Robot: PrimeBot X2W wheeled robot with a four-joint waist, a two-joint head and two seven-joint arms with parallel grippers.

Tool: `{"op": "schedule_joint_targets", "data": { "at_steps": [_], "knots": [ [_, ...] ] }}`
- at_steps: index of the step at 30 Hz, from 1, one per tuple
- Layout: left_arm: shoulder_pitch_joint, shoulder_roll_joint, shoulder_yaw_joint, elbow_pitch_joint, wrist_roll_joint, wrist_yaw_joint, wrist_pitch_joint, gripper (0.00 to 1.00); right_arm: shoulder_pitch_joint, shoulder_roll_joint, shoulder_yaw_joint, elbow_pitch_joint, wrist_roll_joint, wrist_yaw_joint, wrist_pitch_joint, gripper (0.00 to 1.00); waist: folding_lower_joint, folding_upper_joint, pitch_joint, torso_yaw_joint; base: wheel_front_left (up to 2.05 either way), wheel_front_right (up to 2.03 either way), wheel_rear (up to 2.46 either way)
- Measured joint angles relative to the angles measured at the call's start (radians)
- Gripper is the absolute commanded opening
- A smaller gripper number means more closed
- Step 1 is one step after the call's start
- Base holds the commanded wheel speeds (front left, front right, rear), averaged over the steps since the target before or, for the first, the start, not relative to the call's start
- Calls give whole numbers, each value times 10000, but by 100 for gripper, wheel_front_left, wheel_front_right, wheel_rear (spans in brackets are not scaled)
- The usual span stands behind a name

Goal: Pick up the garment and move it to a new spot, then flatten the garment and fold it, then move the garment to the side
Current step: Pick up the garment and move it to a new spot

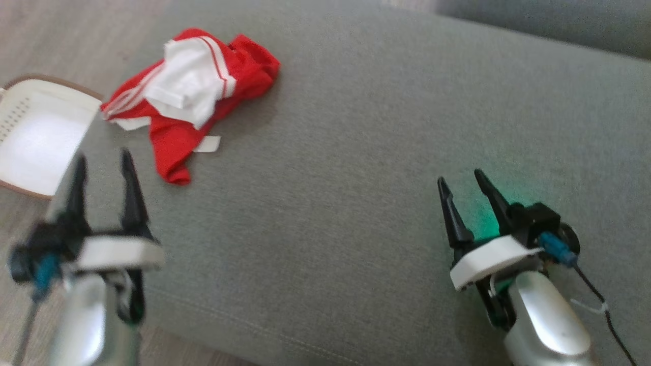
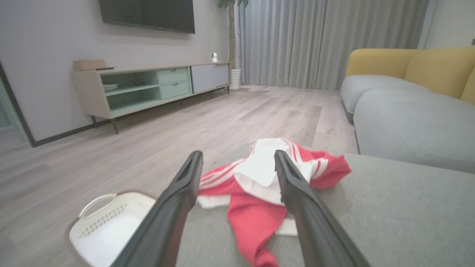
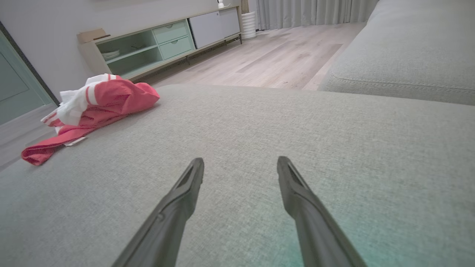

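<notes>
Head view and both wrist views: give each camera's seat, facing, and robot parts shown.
Head view: on the head, looking down at the grey cushion, garment and white basket; left gripper and right gripper show, jaws apart.
Left wrist view: on the left wrist, facing the garment between its open jaws, TV stand beyond.
Right wrist view: on the right wrist, low over the cushion, own jaws open, garment far left.
Shared: all three see the garment on the cushion.
</notes>
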Motion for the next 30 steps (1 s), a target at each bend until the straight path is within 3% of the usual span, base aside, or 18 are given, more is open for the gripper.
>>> {"op": "schedule_joint_targets", "data": {
  "at_steps": [9, 13, 23, 28, 29, 30],
  "knots": [
    [-3440, 1022, -38, 1919, -311, -650, -2, 100, -971, -316, 140, -771, -397, 0, 0, 100, 1, 0, 1364, -956, 0, 0, 0],
    [-4445, 1375, -326, 3072, -731, -663, 105, 100, -1091, -407, 215, -1030, -439, 0, 0, 100, 1, 0, 1836, -1489, 0, 0, 0],
    [-5374, 2203, -767, 5789, -2374, -732, 1751, 100, -1544, -550, 280, -1768, -393, 0, -4, 100, -1, 0, 2772, -2848, 0, 0, 0],
    [-5739, 2393, -830, 6326, -3093, -732, 1988, 100, -1668, -552, 263, -1964, -345, 0, -54, 100, -2, 0, 3146, -3320, 0, 0, 0],
    [-5846, 2451, -888, 6368, -3179, -731, 2036, 77, -1666, -548, 263, -2008, -328, 0, -59, 100, -2, 0, 3197, -3376, 0, 0, 0],
    [-5932, 2495, -968, 6401, -3243, -731, 2036, 11, -1668, -546, 261, -2027, -291, 0, -61, 100, -3, 0, 3243, -3419, 0, 0, 0]
  ]
}}
